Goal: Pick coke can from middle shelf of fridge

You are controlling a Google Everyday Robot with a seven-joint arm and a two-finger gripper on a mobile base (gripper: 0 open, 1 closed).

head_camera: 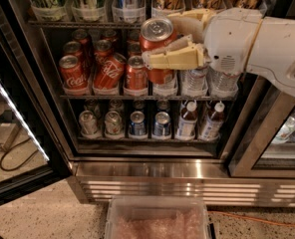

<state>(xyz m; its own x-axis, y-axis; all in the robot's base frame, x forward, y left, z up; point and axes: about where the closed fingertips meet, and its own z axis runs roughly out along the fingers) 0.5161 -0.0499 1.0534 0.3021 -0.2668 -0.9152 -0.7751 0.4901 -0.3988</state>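
My gripper (170, 39) is shut on a red coke can (158, 46) with a silver top and holds it in front of the fridge (152, 171), above and out from the middle shelf (137, 96). Its cream fingers (175, 59) clamp the can from both sides. Several more coke cans (73, 72) stand on the left of that shelf. One of them (109, 71) leans tilted against its neighbours. The white arm reaches in from the right.
The glass door with its white light strip (18, 116) stands open at the left. Water bottles (193, 81) sit right on the middle shelf. Silver and blue cans (137, 123) and bottles fill the lower rack, tall cans the top. A clear bin (157, 220) lies below.
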